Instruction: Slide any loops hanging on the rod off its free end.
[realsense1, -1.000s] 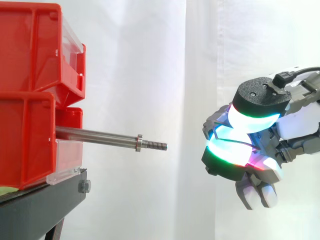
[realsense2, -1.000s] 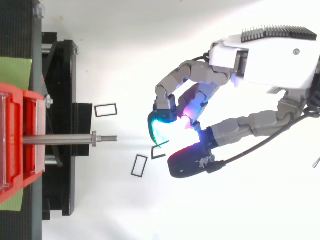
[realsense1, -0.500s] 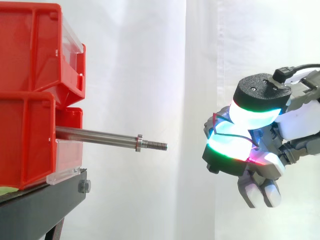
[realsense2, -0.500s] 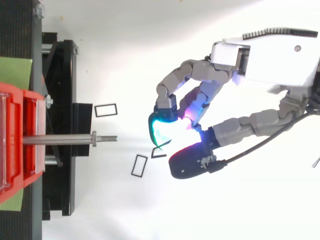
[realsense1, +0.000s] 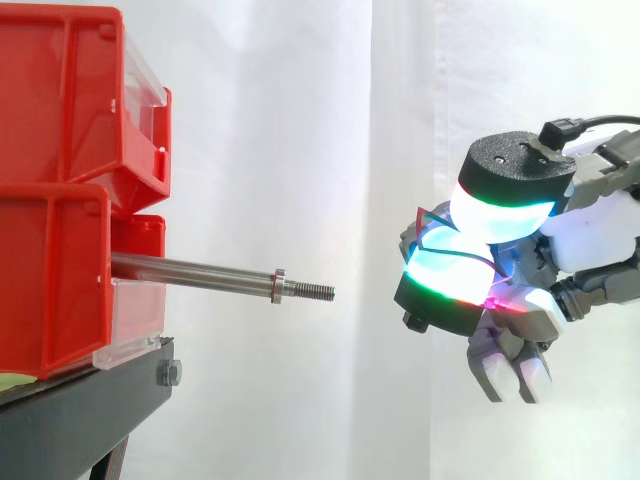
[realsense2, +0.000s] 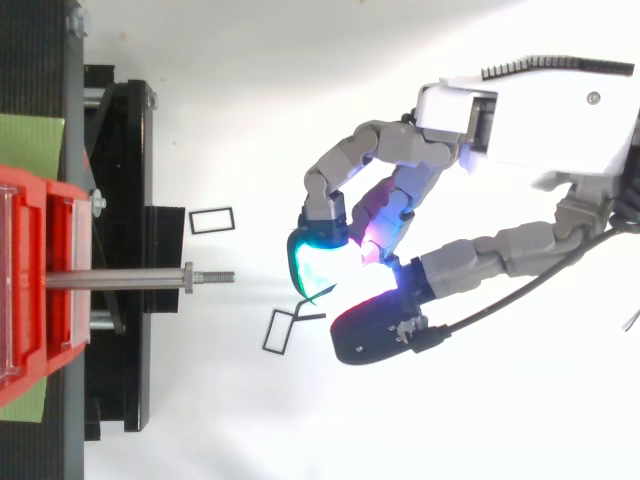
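- In the side view, you see the rod (realsense1: 200, 273) sticking out of the lower red bin (realsense1: 50, 285) towards the right and sloping slightly down.
- Its shaft is bare from the bin to the collar (realsense1: 278, 285), and so is the threaded tip (realsense1: 312, 291) beyond it.
- The hand (realsense1: 600, 240) hangs in the air to the right of the rod's free end, well apart from it and at about the same height.
- Its fingers are curled in, and the glowing pads (realsense1: 500, 212) are closed together on a thin dark loop (realsense1: 437, 218). Part of the loop pokes out on the side facing the rod.
- A second red bin (realsense1: 70, 90) sits on top of the first. Both rest on the black stand (realsense1: 90, 410), with the white curtain (realsense1: 300, 120) behind.
- From the top view, the rod (realsense2: 120, 279) runs left to right, with its tip pointing at the hand (realsense2: 540, 120).
- You can see the fingers bent round so the cyan pad (realsense2: 315, 262) and the dark thumb tip (realsense2: 370, 338) meet. A thin dark wire shows just below the cyan pad.
- Two black rectangular outlines lie on the white floor between the stand (realsense2: 125, 150) and the hand: one (realsense2: 211, 220) above the rod's line, the other (realsense2: 280, 331) below it. The lower one is close to the wire in the fingers; you cannot tell whether they touch.
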